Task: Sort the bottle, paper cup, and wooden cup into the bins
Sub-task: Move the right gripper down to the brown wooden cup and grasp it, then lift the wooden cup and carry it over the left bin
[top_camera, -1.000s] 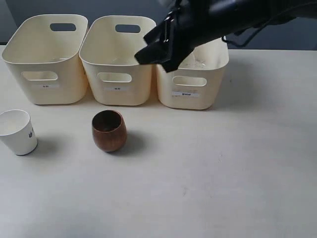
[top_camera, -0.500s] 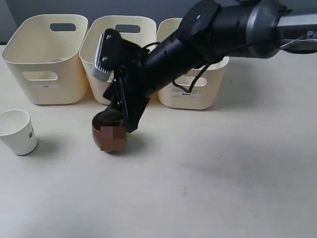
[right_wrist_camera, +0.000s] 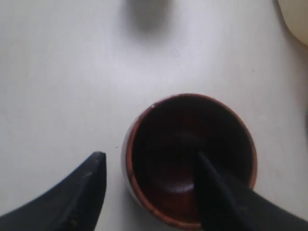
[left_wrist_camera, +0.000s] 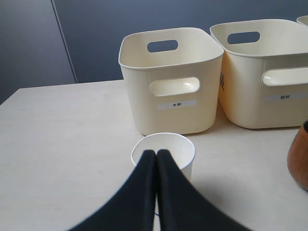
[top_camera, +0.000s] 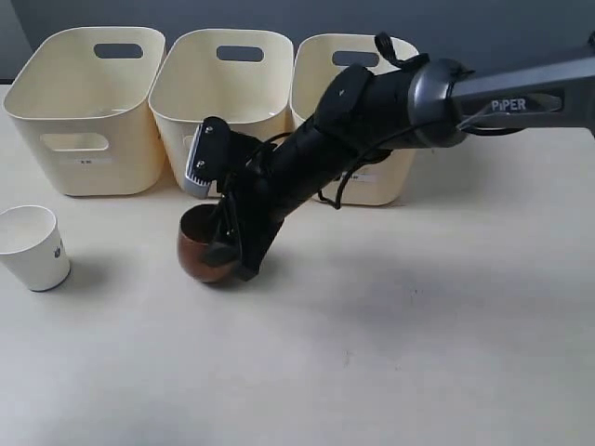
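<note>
A pale tabletop (top_camera: 446, 353) holds three cream bins (top_camera: 223, 111) in a row along its far edge. The wooden cup (top_camera: 200, 255) stands upright on the table just in front of the middle bin. The paper cup (top_camera: 33, 246) stands upright well to the left of it, near the left edge. No bottle can be seen on the open table.

The right arm reaches in from the right side and slants down across the front of the right-hand bin to the wooden cup. The right gripper (right_wrist_camera: 149, 192) has its jaws apart and straddles the cup's wall: in the right wrist view one finger sits inside the dark bowl of the wooden cup (right_wrist_camera: 190, 159) and the other sits outside the rim with a gap of bare table between them. The cup's open mouth faces straight up, so its long axis is vertical and the claw comes at it from above and from the right. The jaws have not closed on the wall; the grasp looks set up but not made.

The left gripper (left_wrist_camera: 156, 185) has its fingers pressed together and holds nothing. It points toward the paper cup (left_wrist_camera: 166, 149), which stands just beyond its tips, with the left-hand bin behind. The right arm is clearly the nearer one to the wooden cup.
</note>
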Robot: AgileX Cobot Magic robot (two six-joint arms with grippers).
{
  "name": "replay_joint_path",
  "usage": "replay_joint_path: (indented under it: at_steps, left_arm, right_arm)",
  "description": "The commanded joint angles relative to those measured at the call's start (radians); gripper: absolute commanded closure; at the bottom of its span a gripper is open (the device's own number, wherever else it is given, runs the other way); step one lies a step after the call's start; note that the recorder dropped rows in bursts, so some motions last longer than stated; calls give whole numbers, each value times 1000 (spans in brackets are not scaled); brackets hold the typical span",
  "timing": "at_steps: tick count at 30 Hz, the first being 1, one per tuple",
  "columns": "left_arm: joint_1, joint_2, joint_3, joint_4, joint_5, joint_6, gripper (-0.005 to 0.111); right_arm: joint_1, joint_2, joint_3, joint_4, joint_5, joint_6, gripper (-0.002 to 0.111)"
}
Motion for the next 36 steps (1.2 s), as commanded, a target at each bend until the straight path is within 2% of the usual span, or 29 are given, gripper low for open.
replay_joint_path:
  at_steps: [1, 4, 6, 10, 11, 17, 19, 21, 22, 30, 36]
  left_arm:
    - [-5, -5, 2, 1, -13, 0, 107]
    - [-5, -5, 2, 1, -13, 0, 107]
    - [-5, -5, 2, 1, -13, 0, 107]
    - [-5, -5, 2, 1, -13, 0, 107]
    - [-5, -5, 2, 1, -13, 0, 107]
    - [-5, -5, 2, 1, -13, 0, 107]
    - [-5, -5, 2, 1, -13, 0, 107]
    - [-5, -5, 2, 1, -13, 0, 107]
    - [-5, -5, 2, 1, -13, 0, 107]
    - [-5, -5, 2, 1, -13, 0, 107]
    - [-5, -5, 2, 1, -13, 0, 107]
  right_arm:
    - [3, 3, -2, 7, -8, -8, 55]
    - [3, 3, -2, 7, -8, -8, 60]
    - [3, 3, -2, 7, -8, -8, 71]
    - [3, 3, -2, 5, -8, -8, 104]
    - [3, 3, -2, 5, -8, -8, 109]
    - [3, 3, -2, 5, -21, -8, 97]
    - [3, 3, -2, 5, -37, -8, 99]
    - [3, 3, -2, 5, -48, -8, 108]
    - [3, 3, -2, 5, -55, -8, 109]
    - [5, -67, -14, 121, -99, -115, 109]
    - [5, -86, -181, 191, -121, -114, 109]
